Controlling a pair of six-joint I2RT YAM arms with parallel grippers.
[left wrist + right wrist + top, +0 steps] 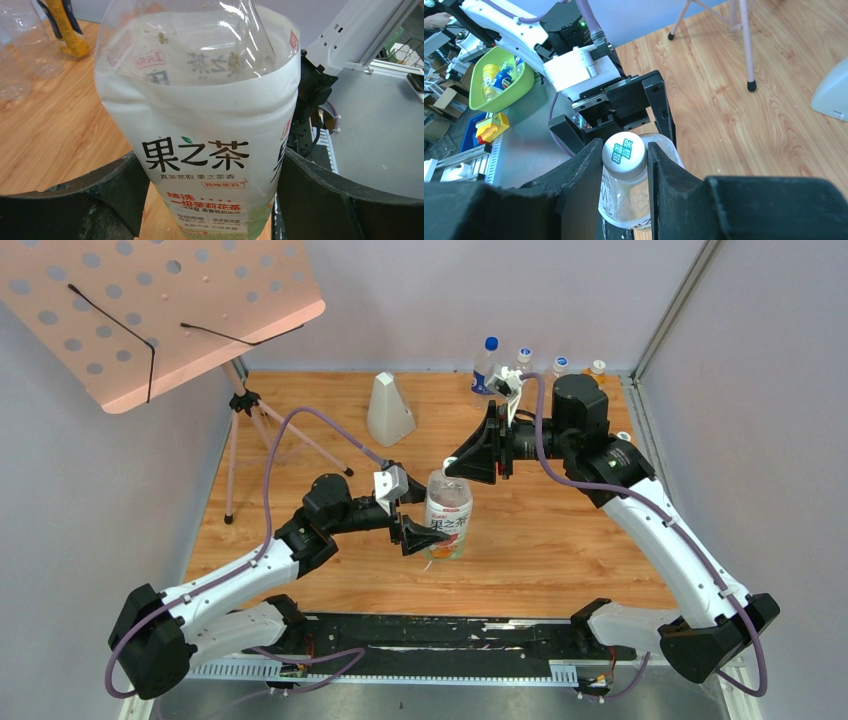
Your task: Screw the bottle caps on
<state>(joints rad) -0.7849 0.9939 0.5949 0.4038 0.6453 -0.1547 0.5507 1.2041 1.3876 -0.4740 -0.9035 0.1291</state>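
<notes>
Nearest us, the left gripper (212, 200) clamps the labelled body of the larger bottle (449, 508), upright above the table (560, 540), while the right gripper (624, 152) pinches 1 white cap (624, 159) on its neck — we judge the turn needs the cap kept level and the bottle held firm.

Robotics lab cell: a wooden tabletop (560, 560) enclosed by grey panels (420, 300) on an aluminium frame (680, 300), with a left arm (240, 575) and a right arm (660, 530) bolted at its edge. Outside stand a green bin (499, 103) of drinks and cardboard boxes (444, 97).
</notes>
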